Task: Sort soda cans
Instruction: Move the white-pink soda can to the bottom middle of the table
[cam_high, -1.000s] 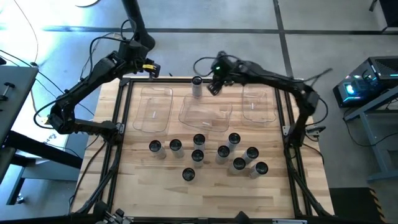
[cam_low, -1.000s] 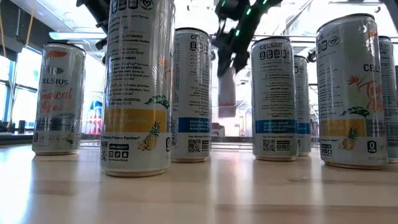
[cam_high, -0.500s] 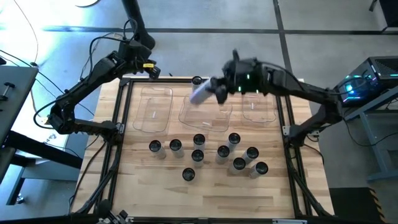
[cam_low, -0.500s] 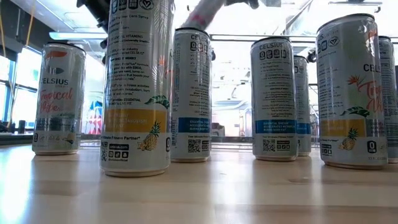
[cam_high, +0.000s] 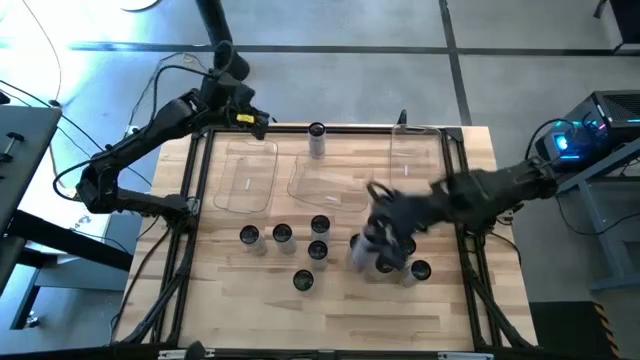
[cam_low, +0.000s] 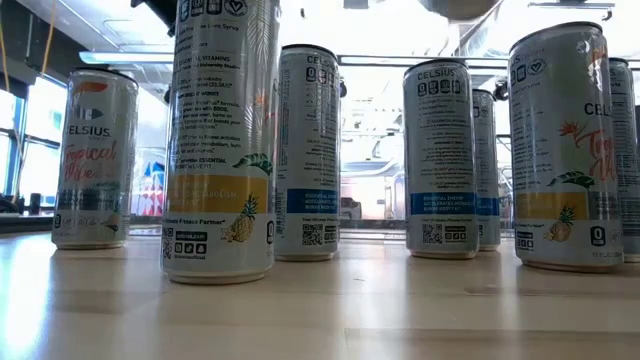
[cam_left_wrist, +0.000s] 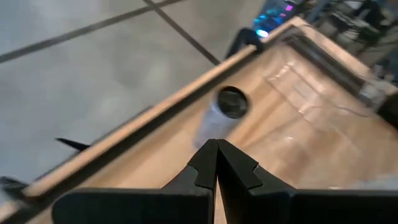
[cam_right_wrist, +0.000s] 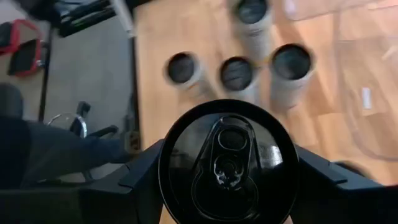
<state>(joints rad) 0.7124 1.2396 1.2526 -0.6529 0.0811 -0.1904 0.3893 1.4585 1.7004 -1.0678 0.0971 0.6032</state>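
now, left to right across the table:

left gripper: moving at the far left corner of the table frame, fingers pressed together on nothing; in its wrist view they meet at a point.

lone can: upright at the far edge, just beyond the middle bin; leave it alone.

left bin: clear, on the far half; i cannot see anything in it.

standing cans: a loose cluster on the near half, well apart from the bins; upright in the low view, e.g. one.

right gripper: clasped around a held can, the dark top filling its wrist view between the fingers, hanging over the right side of the cluster.

step in hand: probably carrying this can to its place; which bin or spot i cannot tell.

doing it well: keep the can upright, travel high enough to clear the tops below, descend only over bare wood or a bin.

risk: a low sweep could topple neighbours.

right bin: clear, at the far right.
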